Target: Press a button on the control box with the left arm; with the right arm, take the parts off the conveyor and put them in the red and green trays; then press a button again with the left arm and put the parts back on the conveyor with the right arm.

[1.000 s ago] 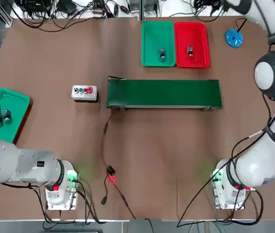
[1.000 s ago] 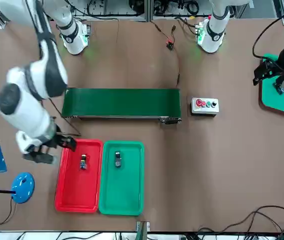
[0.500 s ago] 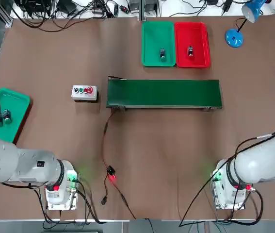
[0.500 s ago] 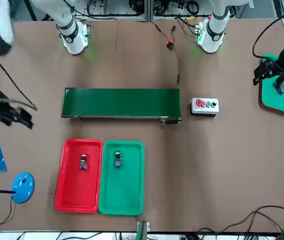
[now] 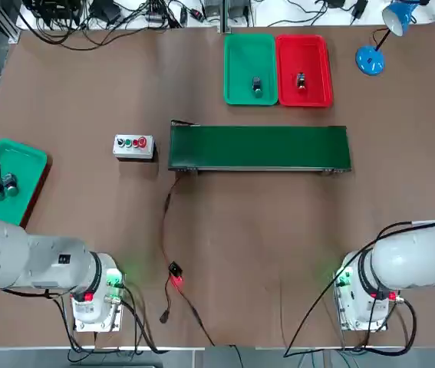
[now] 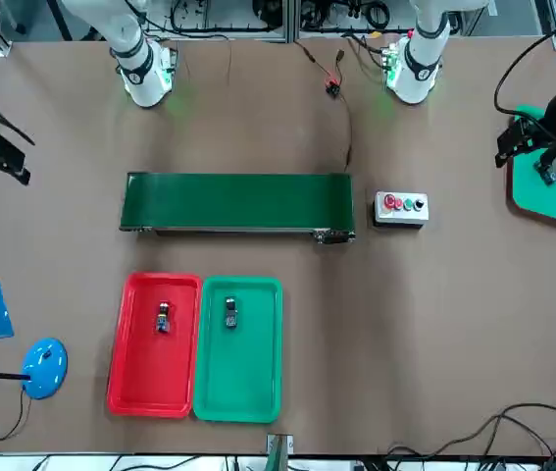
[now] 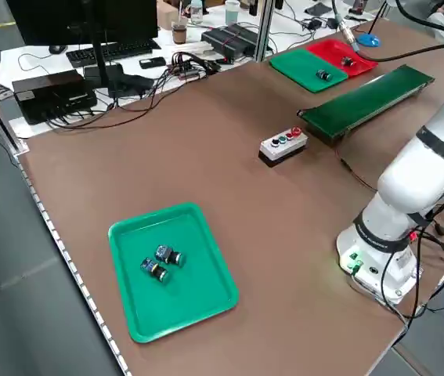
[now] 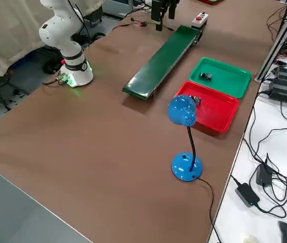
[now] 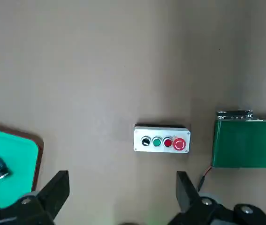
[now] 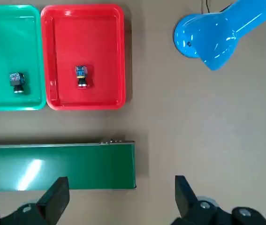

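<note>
A brown table [image 7: 206, 149] fills the room's middle, with a white bench [image 7: 65, 55] of monitor, keyboard and cables beyond, and perhaps a pale curtain [image 8: 6, 35] alongside.

Bare brown table [image 5: 263, 230] across the lower centre, only a thin black cable [image 5: 167, 211] below the long green conveyor belt [image 5: 259, 147].

A blue desk lamp [image 5: 378, 42] stands near one table corner; a third green tray [image 7: 173, 270] holds two small parts [image 7: 161, 262].

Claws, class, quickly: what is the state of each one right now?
Left claw: open, holding nothing, high above the control box.
Right claw: open, holding nothing, above the conveyor end.
</note>
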### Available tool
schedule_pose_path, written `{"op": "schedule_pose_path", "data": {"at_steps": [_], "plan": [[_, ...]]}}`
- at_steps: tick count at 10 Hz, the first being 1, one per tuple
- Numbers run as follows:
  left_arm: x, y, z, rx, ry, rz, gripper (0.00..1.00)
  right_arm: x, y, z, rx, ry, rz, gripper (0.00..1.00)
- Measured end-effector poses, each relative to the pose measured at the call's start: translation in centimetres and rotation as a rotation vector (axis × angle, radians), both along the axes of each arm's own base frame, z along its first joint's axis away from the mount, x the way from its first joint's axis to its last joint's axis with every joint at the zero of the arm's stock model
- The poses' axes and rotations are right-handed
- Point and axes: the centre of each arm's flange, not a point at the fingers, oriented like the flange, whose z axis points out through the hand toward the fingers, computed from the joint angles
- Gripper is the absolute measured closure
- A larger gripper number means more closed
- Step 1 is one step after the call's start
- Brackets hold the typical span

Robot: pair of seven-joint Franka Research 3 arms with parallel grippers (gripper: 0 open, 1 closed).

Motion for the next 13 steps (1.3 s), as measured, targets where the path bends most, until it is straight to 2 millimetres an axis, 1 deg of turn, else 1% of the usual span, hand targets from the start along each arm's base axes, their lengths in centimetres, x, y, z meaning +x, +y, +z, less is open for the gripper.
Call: {"op": "schedule_pose_path", "data": {"at_steps": [3, 6, 8, 9, 11, 13], "plan": [[-0.2, 0.0, -0.1, 0.001, 0.016, 0.0, 0.0, -0.4, 0.1, -0.7, 0.001, 0.043, 0.005, 0.01], [-0.2, 0.0, -0.1, 0.001, 0.018, -0.001, 0.0, -0.5, 0.2, -0.9, 0.001, 0.055, 0.012, 0.01], [-0.2, 0.2, 0.1, 0.001, 0.014, 0.016, 0.05, -0.5, 0.2, -1.0, 0.001, 0.058, 0.012, 0.01], [-0.5, 0.8, 0.4, 0.001, 0.022, 0.032, 0.13, -0.5, 0.2, -1.0, 0.001, 0.058, 0.012, 0.01], [-1.3, 1.1, 0.3, 0.0, 0.074, 0.041, 0.48, -0.5, 0.2, -1.0, 0.001, 0.058, 0.013, 0.01], [-1.2, 0.9, -0.6, -0.006, 0.077, 0.042, 0.78, -0.5, 0.3, -1.0, 0.001, 0.059, 0.015, 0.01]]}}
